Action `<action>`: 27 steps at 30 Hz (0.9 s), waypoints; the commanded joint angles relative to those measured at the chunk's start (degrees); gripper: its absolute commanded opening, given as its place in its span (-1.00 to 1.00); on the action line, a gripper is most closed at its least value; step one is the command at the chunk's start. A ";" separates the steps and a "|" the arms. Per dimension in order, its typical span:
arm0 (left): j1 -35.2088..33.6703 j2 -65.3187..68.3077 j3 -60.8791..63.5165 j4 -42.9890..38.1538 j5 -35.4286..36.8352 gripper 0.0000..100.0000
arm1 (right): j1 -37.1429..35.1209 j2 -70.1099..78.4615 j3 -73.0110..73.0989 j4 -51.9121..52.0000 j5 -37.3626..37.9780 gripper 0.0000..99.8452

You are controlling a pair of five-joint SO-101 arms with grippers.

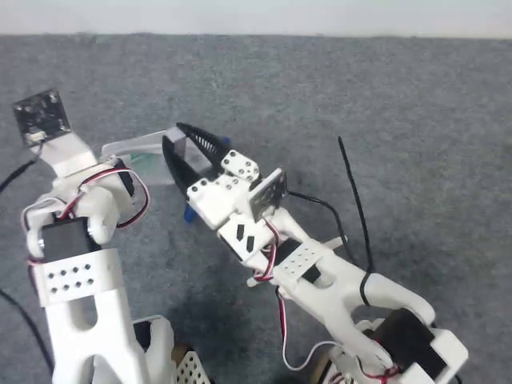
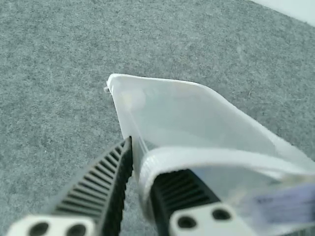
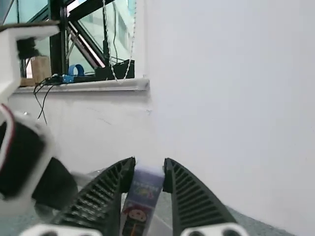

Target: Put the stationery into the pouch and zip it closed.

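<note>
The left hand [image 2: 142, 158] is clamped on the rim of the clear soft-plastic pouch [image 2: 197, 123]. The right hand [image 3: 148, 166] grips a flat blue-printed stationery packet [image 3: 141, 191] just beside that rim. It would be best to hold the mouth steady and push the packet fully inside before releasing.

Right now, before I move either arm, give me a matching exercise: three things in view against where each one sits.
Things: 1 translucent plastic pouch; 2 blue printed stationery piece; 3 thin black cable.
Places: A running across the grey carpet; B between the right jaws; C edge clamped by the left jaws.
Pairs: 1-C, 2-B, 3-A.
</note>
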 commanded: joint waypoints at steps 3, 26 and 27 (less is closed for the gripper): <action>0.09 -0.35 -0.31 -0.09 -0.62 -0.98 | -0.48 -0.13 2.02 -0.57 2.11 -0.99; 0.09 -0.35 0.31 -0.44 -0.62 -0.98 | -0.66 -10.24 12.40 -0.57 8.70 -0.99; 0.09 -0.35 0.31 -0.44 -0.62 -0.98 | -0.84 -11.65 13.27 -0.57 8.70 -0.99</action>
